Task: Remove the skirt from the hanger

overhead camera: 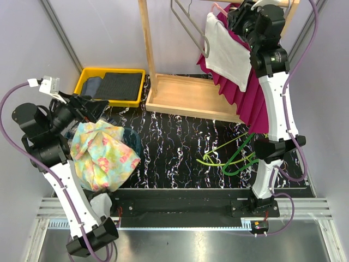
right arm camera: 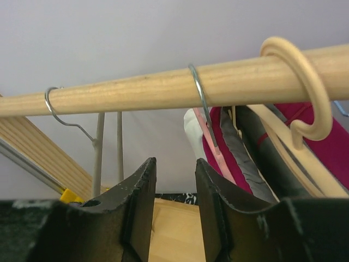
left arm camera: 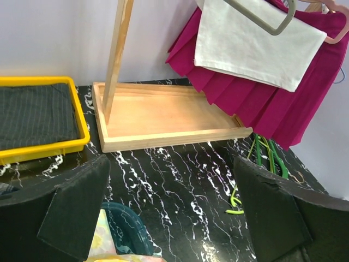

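Observation:
The magenta pleated skirt (overhead camera: 253, 103) hangs on a pink hanger (left arm camera: 338, 33) from the wooden rail (right arm camera: 163, 87), partly behind a white garment (overhead camera: 228, 52). The skirt also shows in the left wrist view (left arm camera: 262, 103) and the right wrist view (right arm camera: 215, 142). My right gripper (overhead camera: 240, 19) is up at the rail; its jaws (right arm camera: 174, 164) stand slightly apart and empty, just below the rail and close to the pink hanger's metal hook (right arm camera: 199, 93). My left gripper (overhead camera: 95, 109) is open and empty (left arm camera: 172, 164) well above the table at the left.
The wooden rack base (overhead camera: 188, 95) stands at the back. A yellow tray (overhead camera: 87, 76) holds dark folded cloth. A teal basin (overhead camera: 133, 139) with floral cloth (overhead camera: 101, 153) sits below the left gripper. Green hangers (overhead camera: 229, 158) lie by the right arm. A grey hanger (overhead camera: 188, 24) hangs left.

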You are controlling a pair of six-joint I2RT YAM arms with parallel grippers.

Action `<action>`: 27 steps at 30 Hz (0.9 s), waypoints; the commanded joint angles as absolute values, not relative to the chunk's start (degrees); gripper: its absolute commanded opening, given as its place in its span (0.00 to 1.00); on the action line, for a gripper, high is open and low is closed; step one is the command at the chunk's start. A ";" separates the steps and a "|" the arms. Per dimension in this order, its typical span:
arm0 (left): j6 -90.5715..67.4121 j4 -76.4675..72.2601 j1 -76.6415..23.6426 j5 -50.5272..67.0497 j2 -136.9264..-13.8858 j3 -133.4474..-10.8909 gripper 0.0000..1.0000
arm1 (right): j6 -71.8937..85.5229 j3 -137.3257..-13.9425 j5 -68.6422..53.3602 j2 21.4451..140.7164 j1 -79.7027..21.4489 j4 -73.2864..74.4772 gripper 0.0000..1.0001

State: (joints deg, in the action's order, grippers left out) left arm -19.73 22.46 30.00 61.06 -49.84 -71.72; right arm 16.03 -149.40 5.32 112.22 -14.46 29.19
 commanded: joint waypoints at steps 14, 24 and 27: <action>-17.76 19.95 29.88 58.18 -48.78 -71.90 0.99 | 19.07 -138.17 -3.16 107.85 -14.15 29.00 0.39; -16.44 20.56 29.80 58.09 -47.90 -71.02 0.99 | 18.90 -140.71 -6.70 104.16 -14.24 28.48 0.57; -15.91 20.83 29.88 57.92 -47.46 -70.75 0.99 | 15.83 -143.26 -2.73 102.40 -14.15 28.39 0.63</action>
